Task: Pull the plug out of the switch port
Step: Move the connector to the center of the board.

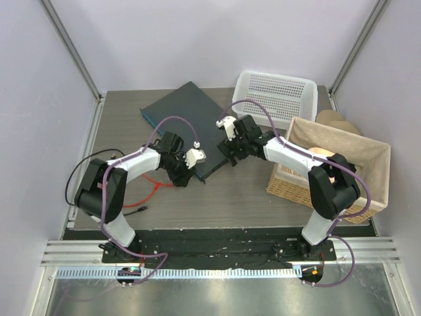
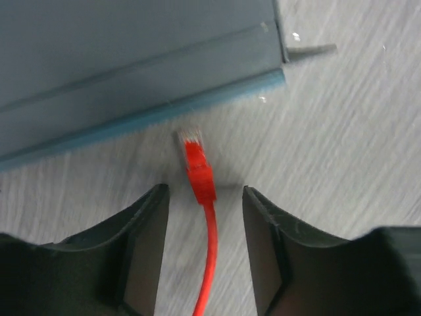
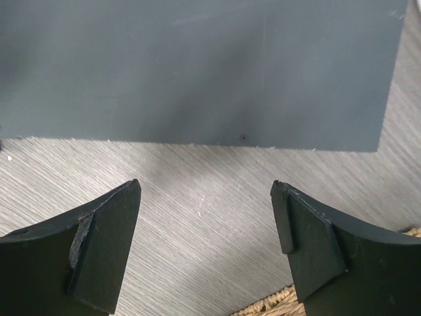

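Note:
The switch (image 1: 187, 112) is a flat dark slate-grey box lying at an angle at the back of the table. In the left wrist view its bluish front edge (image 2: 164, 112) runs across the top. The red plug (image 2: 196, 161) lies on the table just clear of that edge, with its red cable (image 2: 209, 250) trailing back between my fingers. My left gripper (image 2: 204, 191) is open, with its jaws on either side of the cable and not touching it. My right gripper (image 3: 206, 184) is open and empty over bare table, close to the switch's side (image 3: 197, 66).
A white perforated basket (image 1: 276, 92) stands at the back right. A wicker basket (image 1: 329, 168) stands beneath the right arm, and its rim shows in the right wrist view (image 3: 263, 308). The red cable (image 1: 154, 187) and a black cable (image 1: 79, 171) lie at the left.

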